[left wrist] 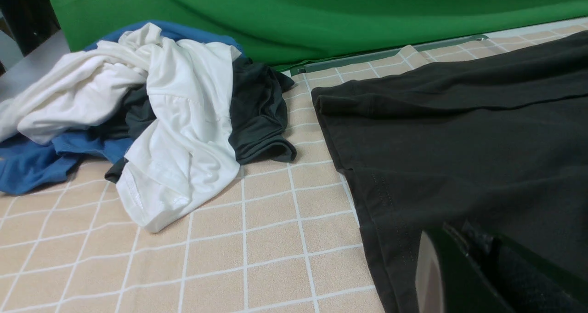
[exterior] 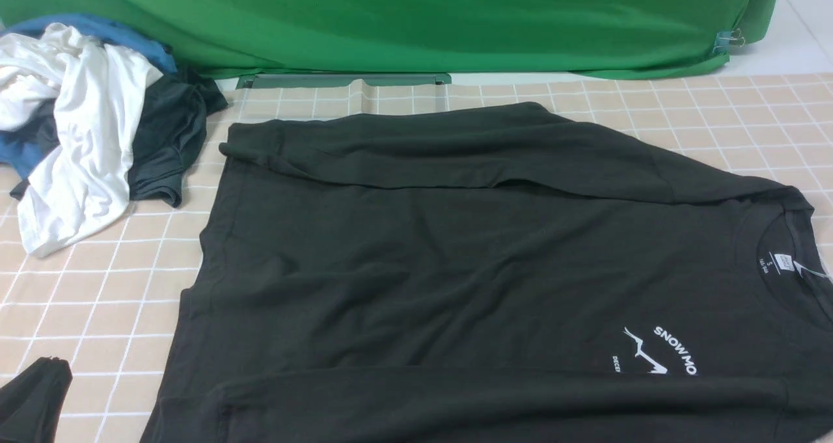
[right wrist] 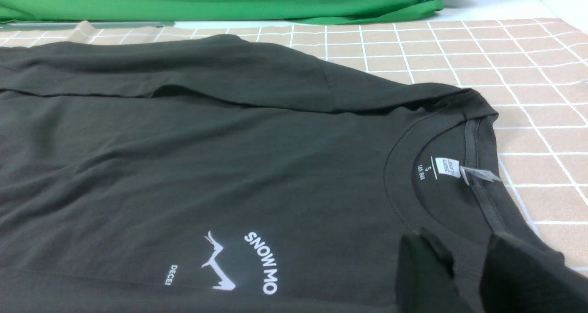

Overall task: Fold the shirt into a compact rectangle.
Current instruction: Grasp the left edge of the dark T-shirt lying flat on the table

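Shirt [exterior: 455, 267] flat, near edge out of view

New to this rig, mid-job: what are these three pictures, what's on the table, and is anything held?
It is a two-armed robot; each arm ends in a claw. The wide picture looks forward from between the arms; the others come from wrist cameras. On the checked cloth lies the black shirt, spread out, collar toward the robot's right; a heap of other clothes sits far left. The left claw is shut to the left of the shirt's hem end; whether it pinches cloth I cannot tell. The right claw stands open near the collar.
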You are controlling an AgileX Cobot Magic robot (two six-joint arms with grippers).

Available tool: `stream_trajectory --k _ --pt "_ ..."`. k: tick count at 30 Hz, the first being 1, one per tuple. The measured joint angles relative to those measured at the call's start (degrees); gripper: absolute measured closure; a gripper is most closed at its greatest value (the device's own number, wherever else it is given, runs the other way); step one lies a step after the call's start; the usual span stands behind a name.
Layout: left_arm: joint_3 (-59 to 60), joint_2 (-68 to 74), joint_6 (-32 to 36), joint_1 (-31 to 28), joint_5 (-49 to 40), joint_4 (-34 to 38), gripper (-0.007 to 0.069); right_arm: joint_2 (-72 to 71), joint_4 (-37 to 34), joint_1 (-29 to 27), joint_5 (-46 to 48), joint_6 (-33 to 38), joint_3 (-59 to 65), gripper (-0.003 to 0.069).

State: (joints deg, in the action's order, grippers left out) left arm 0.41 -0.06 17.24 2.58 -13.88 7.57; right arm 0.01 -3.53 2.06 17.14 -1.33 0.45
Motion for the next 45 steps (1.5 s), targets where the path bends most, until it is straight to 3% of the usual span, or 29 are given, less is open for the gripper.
stream_trajectory --k 13,21,26,28,33,36,38,42,45 --pt "0.0 0.0 0.1 0.0 0.0 -0.2 0.0602 0.0 0.0 0.0 0.0 0.0 0.0 0.0420" --pt "0.0 0.0 2.6 0.0 0.0 -7.6 0.0602 0.0 0.0 0.0 0.0 0.0 0.0 0.0420" --pt "0.0 0.0 2.6 0.0 2.5 -6.9 0.0602 0.0 0.0 0.0 0.0 0.0 0.0 0.0420" --pt "0.0 0.0 1.9 0.0 5.6 -2.9 0.0602 0.0 0.0 0.0 0.0 0.0 0.0 0.0420" --pt "0.0 0.0 -4.5 0.1 15.1 13.5 0.0602 0.0 0.1 0.0 0.0 0.1 0.0 0.0420" --pt "0.0 0.0 -8.3 0.1 23.1 17.7 0.0602 0.0 2.3 0.0 -0.8 1.3 0.0 0.0420" --pt "0.0 0.0 -11.1 0.2 27.5 18.4 0.0602 0.0 3.5 0.0 -1.7 2.0 0.0 0.0420" --pt "-0.3 0.0 -28.0 0.2 42.0 16.2 0.0602 0.0 2.8 0.0 -8.5 -1.7 0.0 0.0420" --pt "-5.6 0.6 -32.9 0.2 37.9 10.8 0.0602 0.0 1.0 0.0 -15.3 -9.8 0.0 0.0420"
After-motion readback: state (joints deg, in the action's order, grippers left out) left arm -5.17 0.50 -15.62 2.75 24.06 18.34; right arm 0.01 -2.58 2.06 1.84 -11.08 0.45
